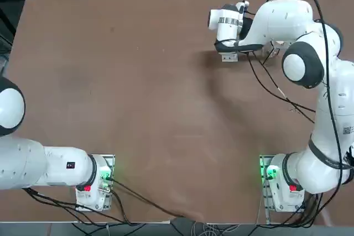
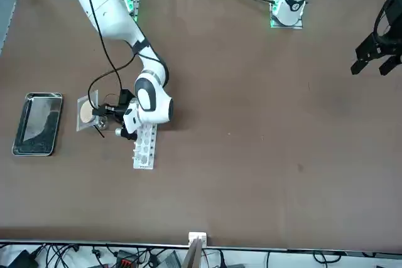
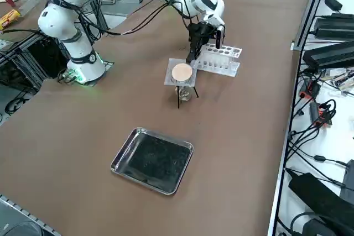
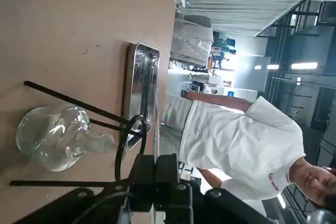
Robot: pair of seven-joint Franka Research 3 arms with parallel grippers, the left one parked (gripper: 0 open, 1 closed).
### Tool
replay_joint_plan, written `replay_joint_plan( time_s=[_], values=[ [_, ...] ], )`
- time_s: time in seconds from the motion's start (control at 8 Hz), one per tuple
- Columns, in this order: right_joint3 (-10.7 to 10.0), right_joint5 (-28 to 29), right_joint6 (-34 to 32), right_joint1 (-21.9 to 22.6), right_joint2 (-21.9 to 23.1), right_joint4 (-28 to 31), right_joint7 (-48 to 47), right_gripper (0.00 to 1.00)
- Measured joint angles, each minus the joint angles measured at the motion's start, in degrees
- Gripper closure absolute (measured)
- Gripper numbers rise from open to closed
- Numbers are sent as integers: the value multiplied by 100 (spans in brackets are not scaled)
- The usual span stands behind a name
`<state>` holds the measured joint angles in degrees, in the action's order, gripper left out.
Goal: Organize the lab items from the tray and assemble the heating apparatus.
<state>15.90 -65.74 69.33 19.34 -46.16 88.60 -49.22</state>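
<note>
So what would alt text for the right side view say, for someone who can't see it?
The right gripper, shut, sits at the mesh atop a black tripod over a glass burner, beside a white tube rack. Nearer the camera lies an empty metal tray.

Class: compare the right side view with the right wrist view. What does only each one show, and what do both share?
Only the right side view shows the white tube rack and the face of the square mesh resting on top of the tripod.

Only the right wrist view shows a person in a white shirt beyond the table.

Both show the glass burner under the tripod, the metal tray, and the shut right gripper beside the mesh.
</note>
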Motion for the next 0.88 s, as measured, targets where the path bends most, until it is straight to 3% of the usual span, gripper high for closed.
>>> replay_joint_plan(
  time_s=[0.88],
  values=[
    [-14,0,-5,-1,-23,95,-200,97]
  ],
)
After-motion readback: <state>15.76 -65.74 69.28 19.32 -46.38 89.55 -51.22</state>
